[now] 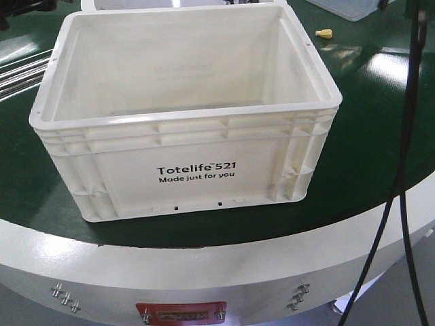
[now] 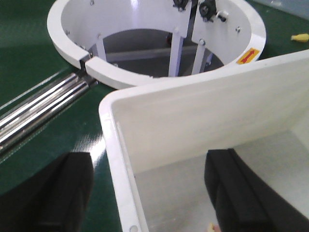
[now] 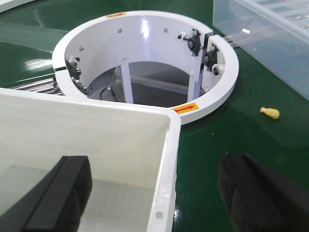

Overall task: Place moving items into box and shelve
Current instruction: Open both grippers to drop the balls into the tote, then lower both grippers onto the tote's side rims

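The box (image 1: 183,115) is a large white crate printed "Totelife 521", standing on the green turntable near its front edge; its inside looks bare in the front view. The grippers only just show at the top edge of that view. In the left wrist view my left gripper (image 2: 149,166) is open astride the box's left rim (image 2: 118,159), with one finger (image 2: 63,188) outside over the green surface and the other inside. In the right wrist view my right gripper (image 3: 157,169) is open astride the right rim (image 3: 166,174), with one finger (image 3: 63,188) inside and the other outside.
A white ring hub (image 3: 145,24) sits behind the box, with metal rods (image 2: 38,111) running left from it. A small yellow item (image 3: 270,113) lies on the green surface to the right. A clear plastic bin (image 3: 270,34) stands far right. Black cables (image 1: 408,136) hang at the right.
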Motion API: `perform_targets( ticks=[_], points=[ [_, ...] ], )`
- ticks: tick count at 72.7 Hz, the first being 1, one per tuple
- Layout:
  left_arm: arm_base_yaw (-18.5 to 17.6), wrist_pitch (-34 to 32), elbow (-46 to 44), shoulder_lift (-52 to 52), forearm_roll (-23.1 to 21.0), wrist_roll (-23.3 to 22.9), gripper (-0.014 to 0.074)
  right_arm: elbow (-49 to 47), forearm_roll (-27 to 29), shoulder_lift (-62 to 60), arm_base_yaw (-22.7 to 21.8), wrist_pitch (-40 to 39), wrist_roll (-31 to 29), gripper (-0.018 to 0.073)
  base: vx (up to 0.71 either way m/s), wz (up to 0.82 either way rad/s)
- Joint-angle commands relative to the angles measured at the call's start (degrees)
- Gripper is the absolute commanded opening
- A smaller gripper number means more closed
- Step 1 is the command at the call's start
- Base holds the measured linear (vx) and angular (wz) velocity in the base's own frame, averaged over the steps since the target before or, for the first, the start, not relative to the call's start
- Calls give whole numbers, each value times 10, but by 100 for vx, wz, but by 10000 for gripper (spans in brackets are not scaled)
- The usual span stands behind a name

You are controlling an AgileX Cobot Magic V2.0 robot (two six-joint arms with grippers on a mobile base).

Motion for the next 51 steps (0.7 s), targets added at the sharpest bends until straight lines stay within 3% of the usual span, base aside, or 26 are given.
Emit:
perform_targets(
  ticks=[1, 21, 36, 51],
  points=[
    [0, 23, -60, 16, -4, -22, 587, -65, 4, 12, -2, 21, 13, 590, 0, 0],
    [0, 106, -90, 80, -3, -85, 587, -117, 3, 91, -2, 107, 34, 573, 0, 0],
    [0, 157, -90, 95, -1, -88, 587, -117, 5, 116, -2, 149, 34, 551, 0, 0],
    [0, 187, -90, 96, 33, -102, 587, -117, 13, 132, -2, 167, 34, 551, 0, 0]
  ],
)
